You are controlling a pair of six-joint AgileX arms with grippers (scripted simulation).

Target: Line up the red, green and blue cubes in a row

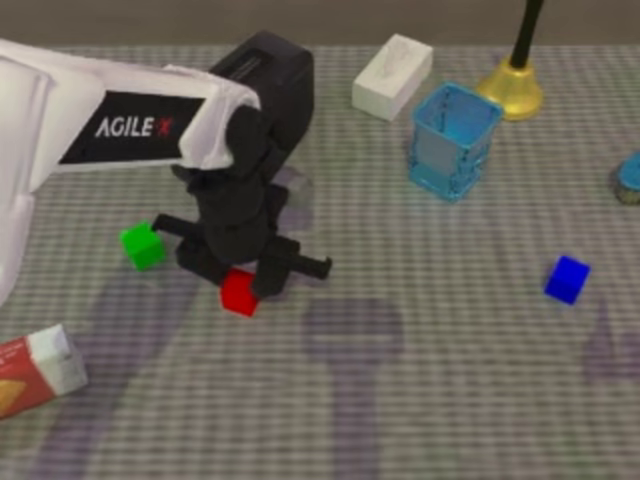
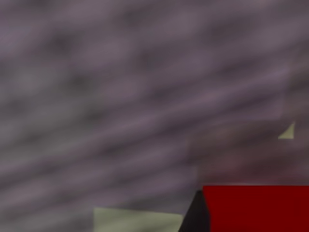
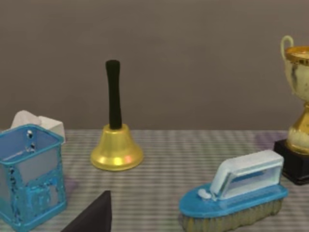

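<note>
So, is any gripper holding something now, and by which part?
The left gripper is down at the small red cube, its fingers at the cube's sides, but a closed grip cannot be told. The right gripper shows only a dark finger tip, in its own wrist view.

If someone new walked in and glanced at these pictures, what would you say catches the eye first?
First the left arm's white link and black left gripper, reaching in from the top view's left and set low over the red cube. The green cube sits just to its left, apart from it, while the blue cube lies alone far to the right. At the back, a golden bell stands beside a see-through blue container.
</note>
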